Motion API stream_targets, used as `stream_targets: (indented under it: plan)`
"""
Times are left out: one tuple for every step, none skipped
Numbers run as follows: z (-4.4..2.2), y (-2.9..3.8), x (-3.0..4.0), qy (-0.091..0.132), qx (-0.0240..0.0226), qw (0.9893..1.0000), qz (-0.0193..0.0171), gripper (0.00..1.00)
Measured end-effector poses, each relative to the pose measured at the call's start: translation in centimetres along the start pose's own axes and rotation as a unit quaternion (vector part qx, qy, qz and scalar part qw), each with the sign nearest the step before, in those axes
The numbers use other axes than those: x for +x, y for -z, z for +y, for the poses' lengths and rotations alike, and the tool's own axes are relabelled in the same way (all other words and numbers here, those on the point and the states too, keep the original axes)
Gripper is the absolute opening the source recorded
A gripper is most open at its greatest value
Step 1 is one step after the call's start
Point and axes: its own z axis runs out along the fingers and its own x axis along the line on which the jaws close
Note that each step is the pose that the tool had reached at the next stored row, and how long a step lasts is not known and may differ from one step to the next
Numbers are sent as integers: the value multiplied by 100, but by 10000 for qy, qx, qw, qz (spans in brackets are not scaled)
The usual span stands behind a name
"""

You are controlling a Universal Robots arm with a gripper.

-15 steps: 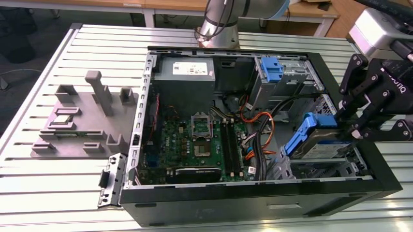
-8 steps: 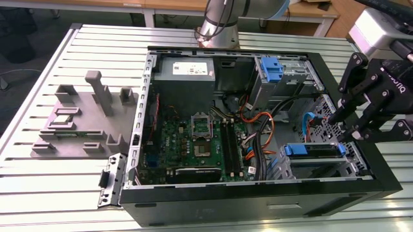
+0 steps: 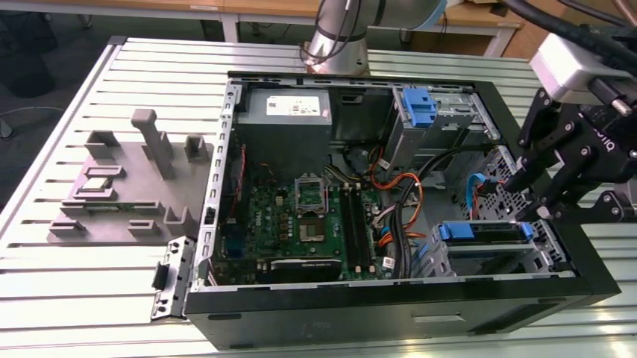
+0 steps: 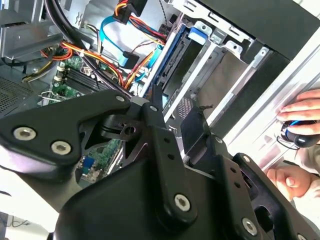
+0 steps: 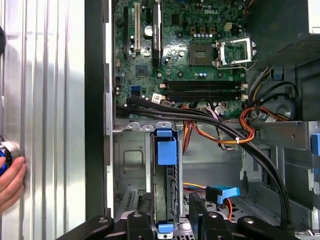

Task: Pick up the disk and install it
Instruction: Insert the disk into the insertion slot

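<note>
One disk (image 5: 166, 152) sits edge-on in the drive cage (image 5: 131, 160), lower centre, seemingly installed; the tool (image 5: 170, 216) stands part open, empty.

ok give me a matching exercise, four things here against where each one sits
1 disk
2 motherboard
3 hand
4 grey fixture

a at the slatted table, outside the case
b edge-on in the drive cage
c flat on the case floor
d on the table, at the exterior view's left of the case

Pairs: 1-b, 2-c, 3-a, 4-d
</note>
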Motion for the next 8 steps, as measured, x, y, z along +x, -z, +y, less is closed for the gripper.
stream_targets:
  plan:
    - [0, -13, 1, 0, 3, 10000, -4, 42]
    - [0, -18, 1, 0, 3, 10000, -4, 42]
    - [-1, -18, 1, 0, 3, 10000, -3, 42]
    - [0, -18, 1, 0, 3, 10000, -3, 42]
    - [0, -18, 1, 0, 3, 10000, -3, 42]
    - [0, -18, 2, 0, 3, 10000, -3, 42]
    - [-1, -19, 2, 0, 3, 10000, -4, 42]
    - [-1, -19, 2, 0, 3, 10000, -4, 42]
